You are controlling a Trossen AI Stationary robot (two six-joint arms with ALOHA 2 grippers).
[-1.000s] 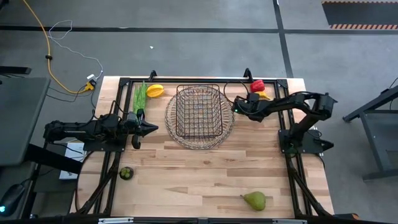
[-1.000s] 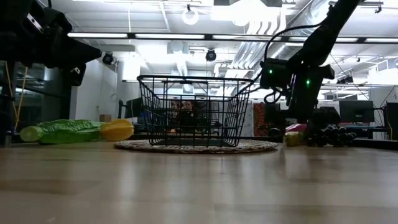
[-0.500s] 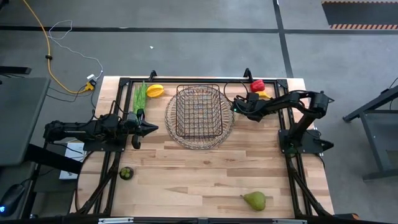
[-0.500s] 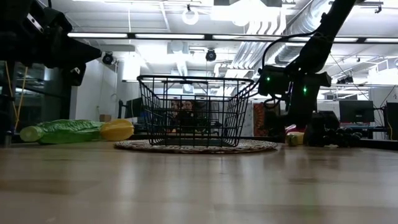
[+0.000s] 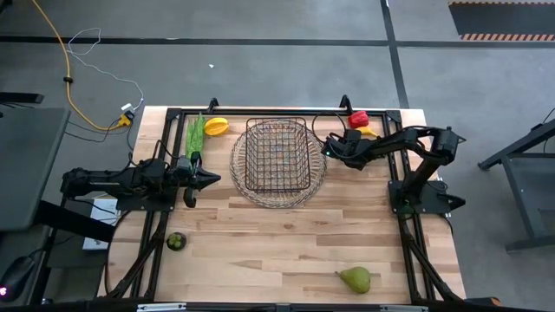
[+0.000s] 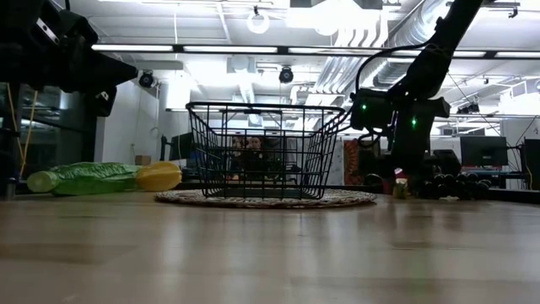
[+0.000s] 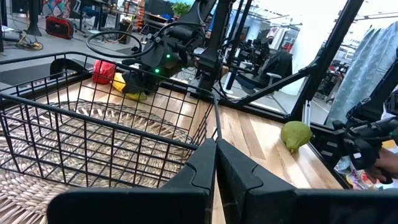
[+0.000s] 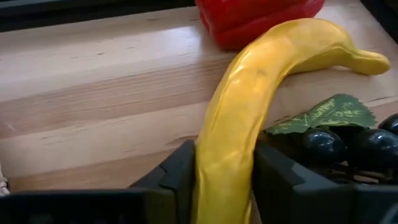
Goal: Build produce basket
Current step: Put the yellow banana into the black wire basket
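Standing at an early stage: basket at table centre toward 12 o'clock, apparently empty as seen from above and at table level, seated on a round woven mat. Nothing yet loaded. Right gripper at about 2 o'clock from the basket, fingers closed on the yellow banana, banana still at or near table level beside the red pepper and dark grapes; transfer not yet made. Left gripper idle at 9 o'clock of the basket, just outside the rim, fingers pressed together and holding nothing. Remaining outside: leafy green bunch and yellow-orange starfruit at 10 o'clock, small dark green fruit at 7 o'clock, green pear at 5 o'clock, well apart from the basket. Judged outstanding: every item, banana first.
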